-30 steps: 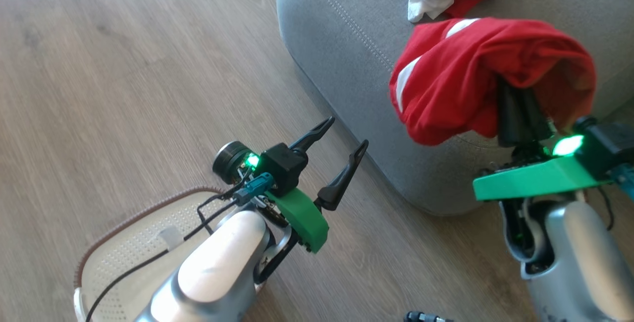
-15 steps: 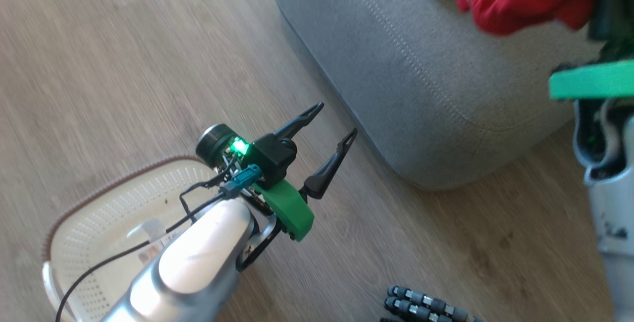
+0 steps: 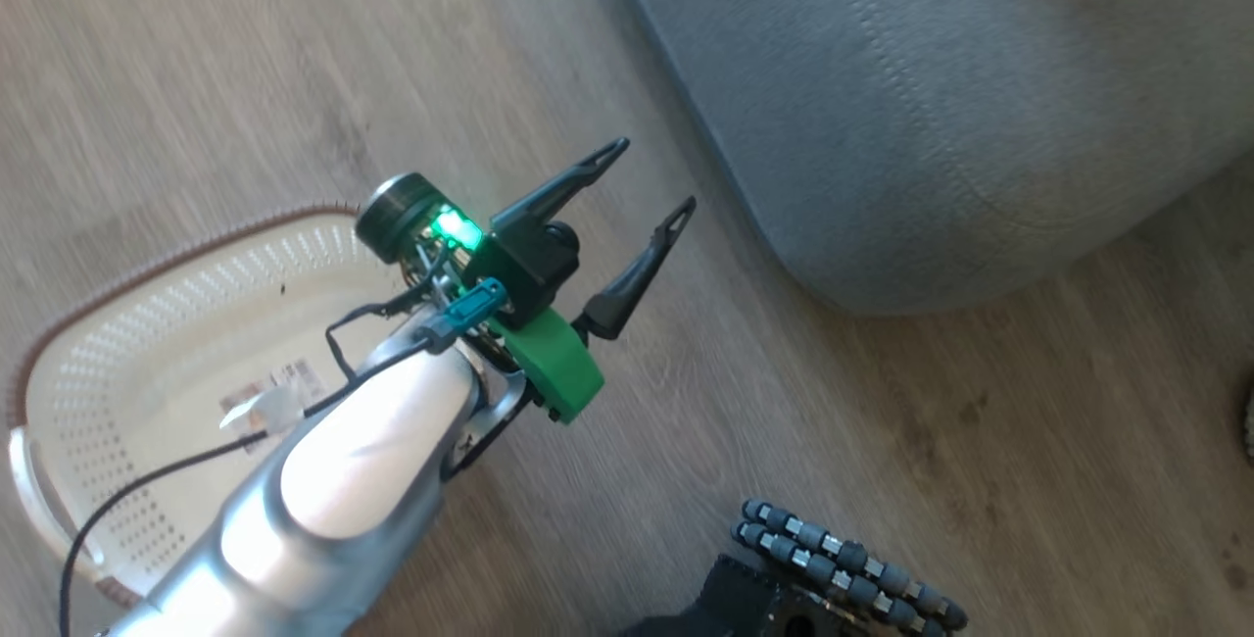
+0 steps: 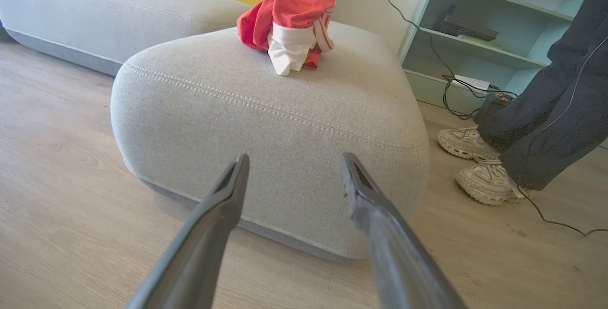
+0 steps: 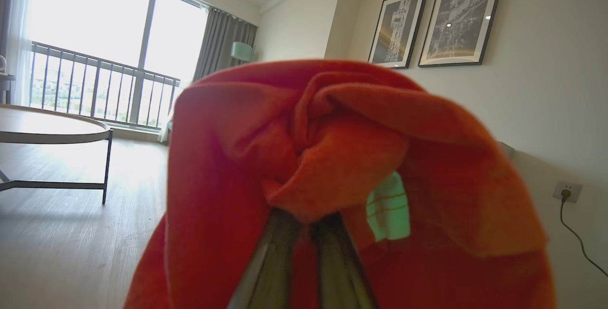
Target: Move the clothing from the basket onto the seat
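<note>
After the head camera swung aside, the oval cream perforated plastic basket (image 3: 176, 323) showed empty, one red-and-white fabric garment (image 4: 289, 24) lay on the grey upholstered seat (image 4: 266, 109), the right gripper (image 5: 306, 216) stayed clamped on another red garment (image 5: 332, 133), probably the last, and the left gripper (image 3: 654, 173) hung spread.

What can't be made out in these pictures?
Head view: the left arm covers part of the basket; its label is too blurred to read.
Head view: the seat is blurred, its top cut off by the edge.
Right wrist view: the red garment hides the tips of the right claw.
Left wrist view: the person is cut off above the legs.
</note>
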Controlling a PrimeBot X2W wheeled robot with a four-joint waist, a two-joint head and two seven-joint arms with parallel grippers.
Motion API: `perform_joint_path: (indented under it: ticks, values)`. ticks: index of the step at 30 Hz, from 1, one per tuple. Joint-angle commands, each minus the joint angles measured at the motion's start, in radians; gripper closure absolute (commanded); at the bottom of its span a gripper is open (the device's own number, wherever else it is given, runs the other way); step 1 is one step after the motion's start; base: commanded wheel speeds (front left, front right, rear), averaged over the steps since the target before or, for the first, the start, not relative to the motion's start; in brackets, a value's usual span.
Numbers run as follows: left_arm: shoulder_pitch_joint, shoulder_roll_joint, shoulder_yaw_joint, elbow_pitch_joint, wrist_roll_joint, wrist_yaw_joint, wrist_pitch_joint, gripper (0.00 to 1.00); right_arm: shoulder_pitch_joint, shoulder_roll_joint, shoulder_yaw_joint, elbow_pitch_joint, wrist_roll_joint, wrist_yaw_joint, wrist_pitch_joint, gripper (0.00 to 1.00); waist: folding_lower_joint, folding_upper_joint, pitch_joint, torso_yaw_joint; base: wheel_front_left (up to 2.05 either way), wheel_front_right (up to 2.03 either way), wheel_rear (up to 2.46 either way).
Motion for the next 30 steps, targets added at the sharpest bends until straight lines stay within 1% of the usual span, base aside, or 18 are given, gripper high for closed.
perform_joint_path:
  ticks: [1, 8, 11, 12, 17, 21, 24, 27, 30]
  values:
    - [-0.036, 0.014, 0.019, -0.041, 0.009, -0.003, 0.006, 0.0, -0.04, -0.038, -0.021, -0.01, -0.003, 0.007, -0.004, 1.0, -0.0003, 0.0, 0.053, 0.028, 0.0, 0.0, 0.0]
    - [-0.074, 0.026, 0.007, -0.067, 0.021, -0.002, 0.028, 0.0, -0.178, -0.116, -0.143, 0.147, -0.028, 0.007, -0.004, 1.0, -0.0003, 0.0, 0.148, 0.08, 0.0, 0.0, 0.0]
    - [-0.081, 0.028, 0.003, -0.073, 0.022, 0.0, 0.034, 0.0, -0.236, -0.164, -0.173, 0.237, -0.05, 0.007, -0.004, 1.0, -0.0003, 0.0, 0.185, 0.107, 0.0, 0.0, 0.0]
    - [-0.081, 0.028, 0.003, -0.073, 0.022, 0.0, 0.034, 0.0, -0.236, -0.164, -0.173, 0.237, -0.05, 0.007, -0.004, 1.0, -0.0003, 0.0, 0.185, 0.107, 0.0, 0.0, 0.0]
    - [-0.088, 0.035, 0.001, -0.086, 0.026, 0.007, 0.035, 0.0, -0.328, -0.255, -0.214, 0.382, -0.096, 0.007, -0.004, 1.0, -0.0003, 0.0, 0.239, 0.16, 0.0, 0.0, 0.0]
    - [-0.092, 0.039, 0.003, -0.094, 0.027, 0.016, 0.031, 0.0, -0.406, -0.302, -0.262, 0.515, -0.12, 0.007, 0.011, 1.0, -0.0003, 0.0, 0.272, 0.201, 0.0, 0.0, 0.0]
    - [-0.093, 0.031, -0.004, -0.092, 0.025, 0.018, 0.025, 0.0, -0.45, -0.32, -0.319, 0.616, -0.152, 0.007, 0.031, 1.0, -0.0003, 0.0, 0.288, 0.231, 0.0, 0.0, 0.0]
    - [-0.093, 0.017, -0.01, -0.086, 0.022, 0.02, 0.015, 0.0, -0.468, -0.31, -0.359, 0.699, -0.172, 0.007, 0.035, 1.0, -0.0003, 0.0, 0.297, 0.257, 0.0, 0.0, 0.0]
    - [-0.088, 0.004, -0.006, -0.077, 0.015, 0.029, 0.0, 0.0, -0.439, -0.291, -0.38, 0.779, -0.182, 0.007, 0.021, 1.0, -0.0003, 0.0, 0.299, 0.282, 0.0, 0.0, 0.0]
